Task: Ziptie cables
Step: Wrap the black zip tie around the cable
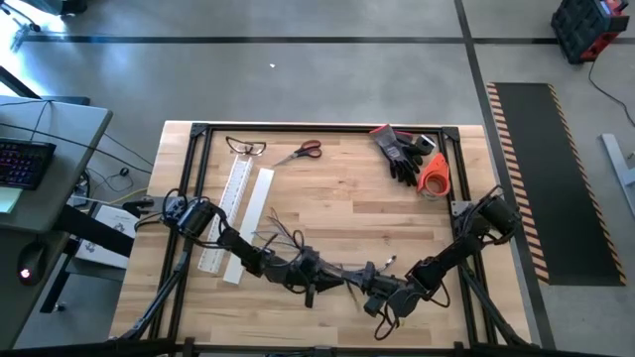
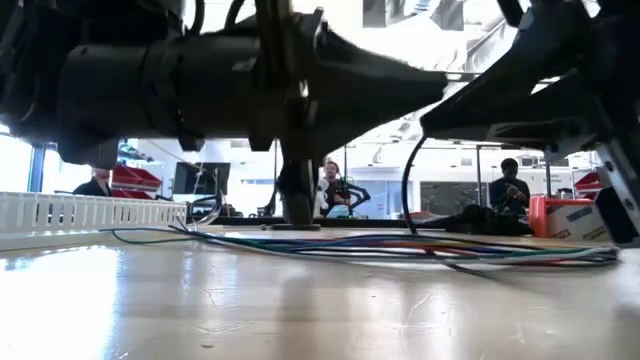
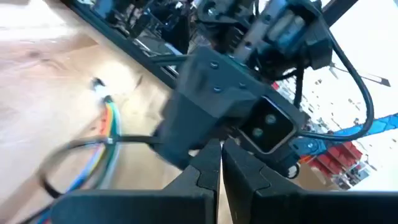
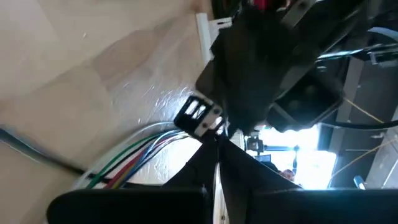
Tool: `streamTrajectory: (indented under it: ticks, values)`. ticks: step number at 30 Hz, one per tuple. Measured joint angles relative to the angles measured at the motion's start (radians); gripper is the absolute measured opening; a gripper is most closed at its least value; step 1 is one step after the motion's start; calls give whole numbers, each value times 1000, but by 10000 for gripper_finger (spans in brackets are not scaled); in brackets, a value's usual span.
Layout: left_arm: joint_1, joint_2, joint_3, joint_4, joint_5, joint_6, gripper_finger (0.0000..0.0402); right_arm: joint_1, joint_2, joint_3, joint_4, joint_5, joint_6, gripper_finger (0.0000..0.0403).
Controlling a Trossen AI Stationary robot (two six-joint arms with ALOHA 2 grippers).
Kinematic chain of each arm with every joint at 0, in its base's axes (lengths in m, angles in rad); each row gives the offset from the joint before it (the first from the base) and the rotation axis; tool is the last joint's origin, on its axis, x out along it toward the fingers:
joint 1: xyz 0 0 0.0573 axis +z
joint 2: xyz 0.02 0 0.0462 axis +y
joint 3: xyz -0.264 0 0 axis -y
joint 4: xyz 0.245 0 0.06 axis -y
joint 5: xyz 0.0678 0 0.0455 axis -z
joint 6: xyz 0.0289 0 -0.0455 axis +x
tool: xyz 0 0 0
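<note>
The cables (image 1: 327,260), thin grey, blue, green and red wires, lie flat on the wooden table near its front middle and show in the low view as cables (image 2: 400,245). One end carries a small white and black connector (image 4: 199,116). A dark strand (image 3: 59,163) loops over the coloured wires (image 3: 107,146). My left gripper (image 1: 319,276) and my right gripper (image 1: 369,285) face each other just above the bundle, both shut: left gripper (image 3: 221,152), right gripper (image 4: 215,146). My left gripper is shut right in front of the other arm's gripper; I cannot tell whether it touches a wire, as its own fingers (image 3: 202,180) hide the spot. My right gripper's shut fingers (image 4: 193,168) end at the left gripper's fingertips, above the middle of the cables (image 4: 155,146); whether they touch a wire does not show.
A white slotted channel (image 1: 238,203) lies at the left, also seen in the low view as the channel (image 2: 90,210). Scissors (image 1: 303,151) and safety glasses (image 1: 246,147) lie at the back. Black gloves (image 1: 402,154) and an orange tape roll (image 1: 434,175) sit back right.
</note>
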Motion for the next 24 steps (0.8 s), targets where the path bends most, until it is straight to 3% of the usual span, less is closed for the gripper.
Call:
streamTrajectory:
  ticks: [5,9,16,21,24]
  values:
    - [0,0,-14,-8,7,-3,0,-4,0,0,14,11,13,0]
    - [-17,1,-4,-13,-21,138,0,-15,0,0,15,23,55,0]
    - [-61,2,8,-36,-290,393,4,-15,0,0,12,35,155,0]
    - [-72,2,15,-76,-381,502,49,-17,0,0,8,35,230,0]
    - [-63,2,52,-206,-385,562,88,-22,0,0,8,34,267,0]
